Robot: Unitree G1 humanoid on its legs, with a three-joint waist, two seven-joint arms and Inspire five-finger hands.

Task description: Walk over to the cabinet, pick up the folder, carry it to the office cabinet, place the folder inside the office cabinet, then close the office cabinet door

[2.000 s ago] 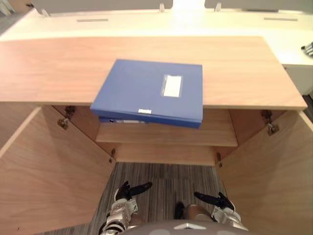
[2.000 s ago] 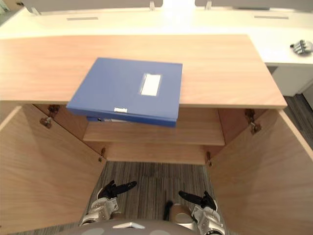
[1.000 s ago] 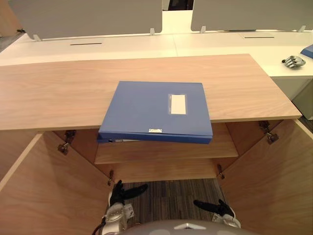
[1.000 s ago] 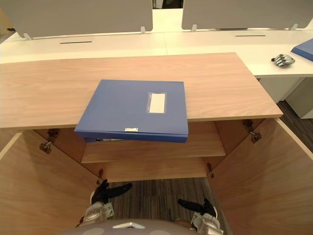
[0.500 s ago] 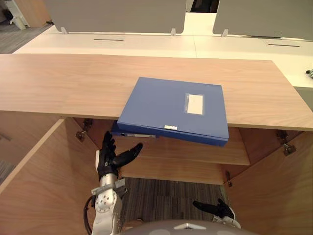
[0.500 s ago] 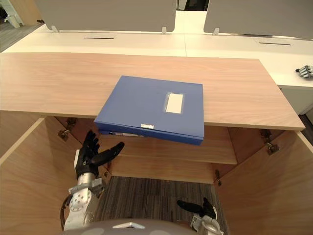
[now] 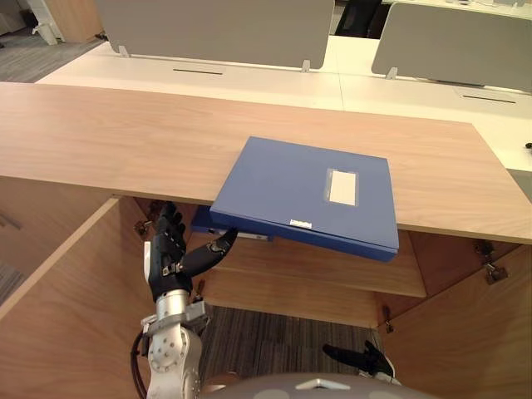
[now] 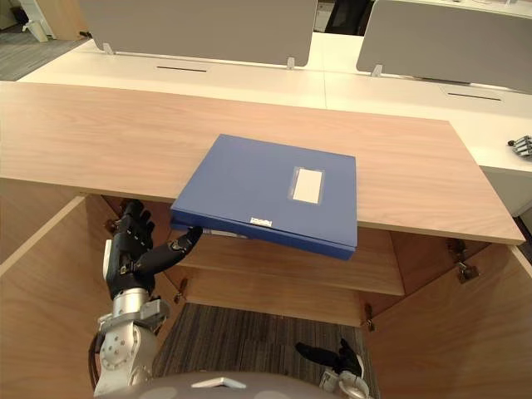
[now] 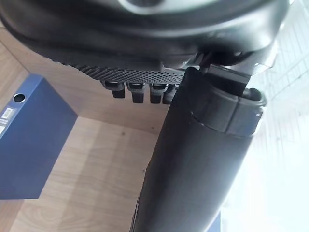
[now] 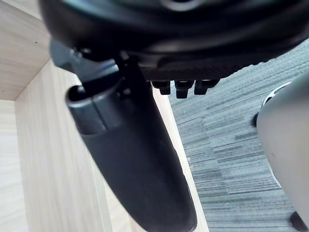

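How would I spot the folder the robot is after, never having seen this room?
Find the long wooden cabinet top. The folder lies flat at its front edge, partly overhanging, above the raised left hand. It is dark blue with a pale label.

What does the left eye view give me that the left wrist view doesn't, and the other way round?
Left eye view: the folder's labelled top overhanging the cabinet top, and the right hand hanging low. Left wrist view: the spine end of another folder, inside the cabinet, with its round hole, seen close. Both: that other blue folder and the open left hand beside it.
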